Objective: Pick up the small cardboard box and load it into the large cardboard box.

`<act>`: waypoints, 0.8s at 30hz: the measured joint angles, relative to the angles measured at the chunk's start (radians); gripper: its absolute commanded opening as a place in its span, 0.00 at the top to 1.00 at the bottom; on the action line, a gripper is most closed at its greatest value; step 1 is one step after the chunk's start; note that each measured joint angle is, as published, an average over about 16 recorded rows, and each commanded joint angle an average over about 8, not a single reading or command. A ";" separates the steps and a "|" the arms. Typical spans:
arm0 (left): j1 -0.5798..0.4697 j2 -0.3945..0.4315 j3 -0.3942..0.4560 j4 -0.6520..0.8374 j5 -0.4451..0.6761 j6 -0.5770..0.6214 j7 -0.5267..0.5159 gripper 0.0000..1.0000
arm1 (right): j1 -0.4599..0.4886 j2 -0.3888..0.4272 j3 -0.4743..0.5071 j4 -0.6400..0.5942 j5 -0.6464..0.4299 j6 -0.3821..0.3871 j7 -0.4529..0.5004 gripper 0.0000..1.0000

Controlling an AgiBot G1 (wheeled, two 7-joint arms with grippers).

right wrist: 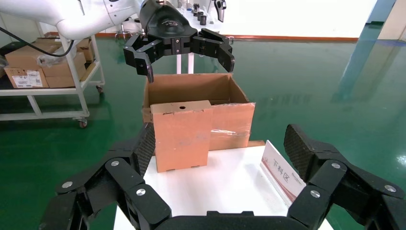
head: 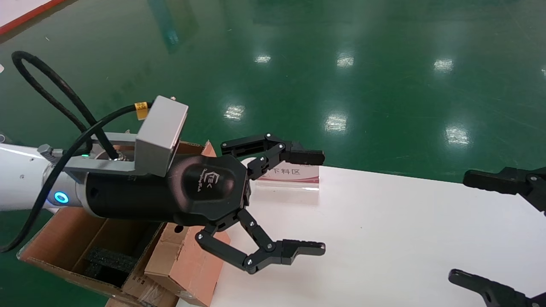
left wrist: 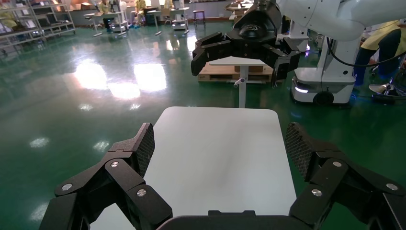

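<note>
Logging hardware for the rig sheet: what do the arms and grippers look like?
The left gripper is black with linkage fingers, silver pivot screws, cross-hatched pads and a logo on its palm. Its wrist has a grey camera box, a looping black cable with a yellow tag, a white arm and a blue ring light. The right gripper matches.

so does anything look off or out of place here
Mostly no. The small cardboard box stands upright at the white table's edge, right against the large cardboard box, not inside it. Both the left tool and the right tool hang open and hold nothing. No damage shows.
</note>
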 measured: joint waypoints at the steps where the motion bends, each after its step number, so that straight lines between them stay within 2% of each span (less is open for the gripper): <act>1: 0.000 0.000 0.000 0.000 0.000 0.000 0.000 0.00 | 0.000 0.000 0.000 0.000 0.000 0.000 0.000 0.00; 16: -0.002 -0.003 0.003 -0.002 0.009 -0.002 -0.004 0.00 | 0.000 0.000 0.000 0.000 0.000 0.000 0.000 0.00; 24: -0.045 -0.019 0.035 -0.023 0.097 -0.017 -0.047 0.00 | 0.000 0.000 -0.001 -0.001 0.000 0.000 -0.001 0.00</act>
